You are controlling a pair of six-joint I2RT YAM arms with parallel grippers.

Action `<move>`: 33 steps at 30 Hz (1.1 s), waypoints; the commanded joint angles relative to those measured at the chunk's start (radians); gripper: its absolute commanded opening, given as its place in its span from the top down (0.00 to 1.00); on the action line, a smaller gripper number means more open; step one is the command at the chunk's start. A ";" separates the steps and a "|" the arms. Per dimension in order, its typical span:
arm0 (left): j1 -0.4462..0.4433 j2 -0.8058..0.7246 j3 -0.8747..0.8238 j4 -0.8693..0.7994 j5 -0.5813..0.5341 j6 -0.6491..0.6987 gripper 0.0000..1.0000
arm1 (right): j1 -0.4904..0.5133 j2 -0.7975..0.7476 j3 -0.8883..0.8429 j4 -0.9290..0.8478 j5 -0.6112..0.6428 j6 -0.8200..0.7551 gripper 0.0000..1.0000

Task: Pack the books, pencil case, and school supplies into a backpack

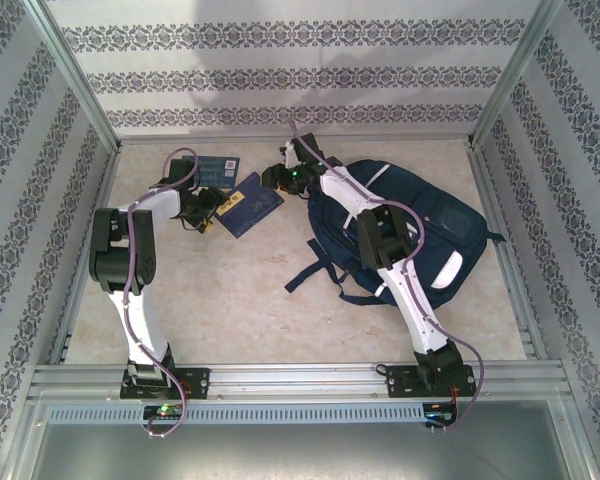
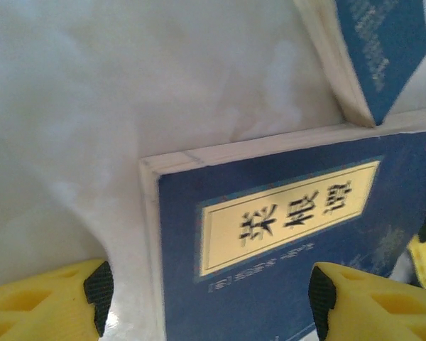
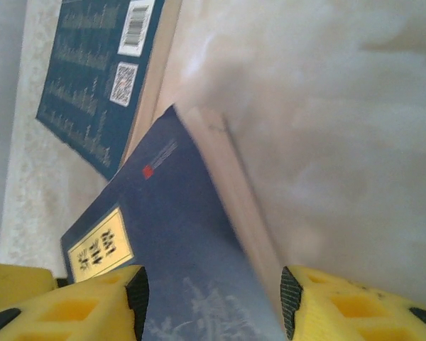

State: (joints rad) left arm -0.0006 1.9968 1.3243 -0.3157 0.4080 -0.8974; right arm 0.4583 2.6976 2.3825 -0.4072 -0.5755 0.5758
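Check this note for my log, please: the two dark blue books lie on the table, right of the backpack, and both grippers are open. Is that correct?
Not quite. The dark blue books lie on the table left of the backpack, not right of it, as the top external view shows. The rest stands: the left gripper and the right gripper are both open.

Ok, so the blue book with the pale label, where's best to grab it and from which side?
Likely the pale edge by its free corner, coming from the bare table on the side of the left gripper. The book lies flat and thin, so pinch across its thickness there. Its far end meets the other blue book.
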 commanded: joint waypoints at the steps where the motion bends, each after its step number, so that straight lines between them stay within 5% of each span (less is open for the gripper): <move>1: -0.037 0.045 0.057 -0.021 0.065 0.069 0.26 | 0.038 0.002 -0.025 0.007 -0.102 0.023 0.48; 7: -0.045 0.053 0.063 -0.057 0.097 0.091 0.26 | 0.060 -0.067 -0.183 0.027 -0.152 0.010 0.51; 17: -0.051 -0.042 -0.009 -0.196 0.066 0.196 0.28 | 0.070 -0.392 -0.722 0.160 -0.132 0.008 0.52; 21: -0.053 -0.109 -0.026 -0.314 -0.045 0.225 0.26 | 0.134 -0.542 -0.950 0.246 -0.134 0.026 0.52; 25: -0.038 -0.201 -0.007 -0.416 -0.212 0.220 0.22 | 0.210 -0.673 -1.097 0.218 0.018 0.015 0.51; 28: -0.009 -0.281 -0.020 -0.415 -0.227 0.215 0.21 | 0.230 -0.783 -1.193 0.251 0.140 0.026 0.46; 33: 0.001 -0.429 -0.110 -0.392 -0.198 0.173 0.21 | 0.239 -0.805 -1.105 0.161 0.188 -0.113 0.43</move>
State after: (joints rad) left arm -0.0055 1.6341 1.2797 -0.6647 0.2241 -0.7036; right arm 0.7132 1.9175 1.2240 -0.2249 -0.4679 0.5499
